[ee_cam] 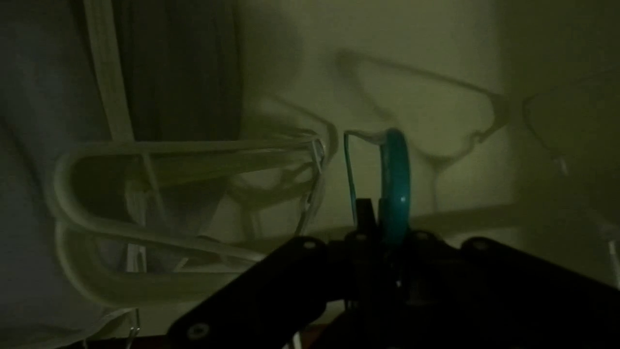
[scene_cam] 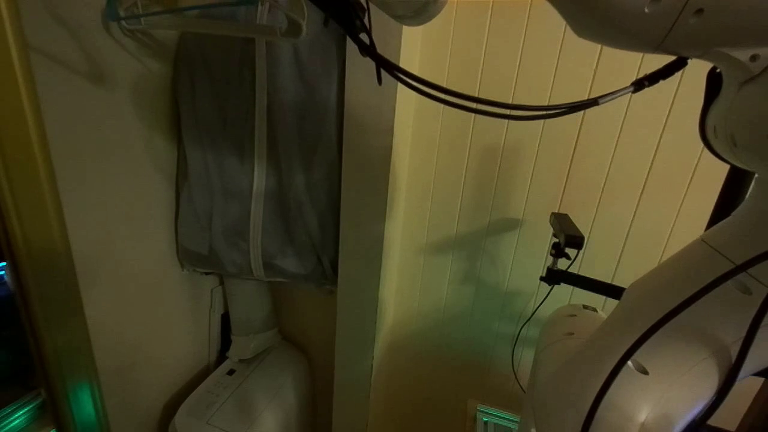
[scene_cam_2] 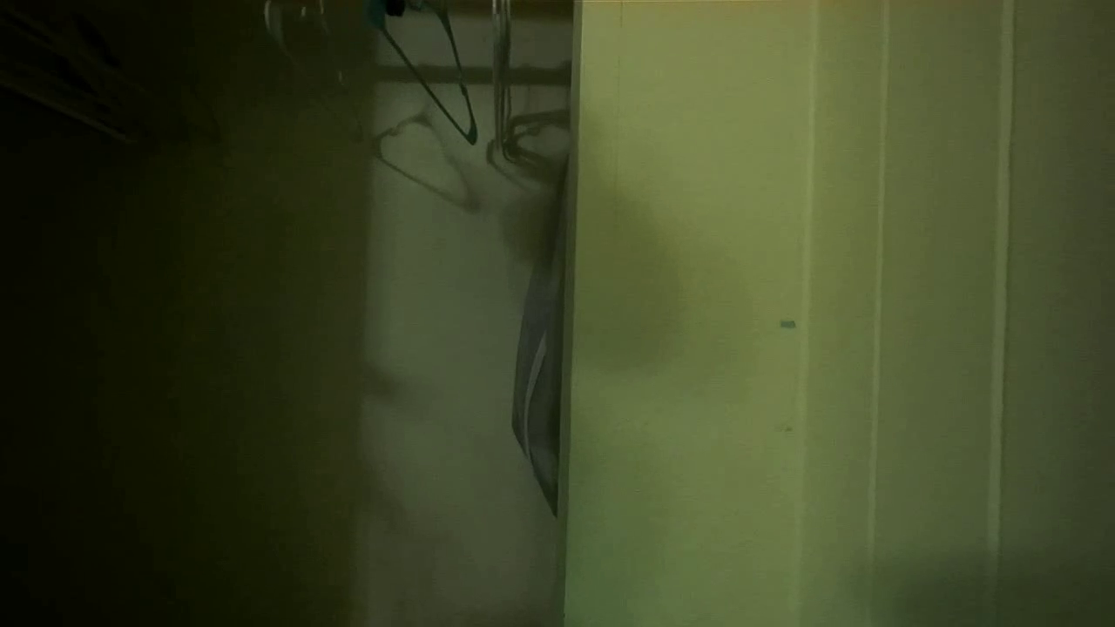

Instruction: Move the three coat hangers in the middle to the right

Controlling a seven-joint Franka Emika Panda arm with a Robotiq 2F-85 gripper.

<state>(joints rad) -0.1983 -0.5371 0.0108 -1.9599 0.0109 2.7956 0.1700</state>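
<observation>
A thin teal hanger (ee_cam: pixel 398 179) is seen nearly edge-on in the middle of the wrist view, its near arm running down into my gripper (ee_cam: pixel 377 208). My dark fingers are close together at this arm and look shut on it; the arm covers part of the right finger, so the pinch is hidden. The same teal hanger shows at the top of both exterior views, at the upper left (scene_cam: pixel 113 11) and hanging tilted (scene_cam_2: pixel 471 134). A dark bit beside it there may be a fingertip. No second or third teal hanger can be made out.
White hangers (ee_cam: pixel 160 286) hang left of the gripper in the wrist view. The grey garment bag (scene_cam: pixel 222 156) hangs behind them, by the wall edge (scene_cam: pixel 366 210). A white appliance (scene_cam: pixel 258 390) stands below the bag. Black cables (scene_cam: pixel 510 111) droop from the arm.
</observation>
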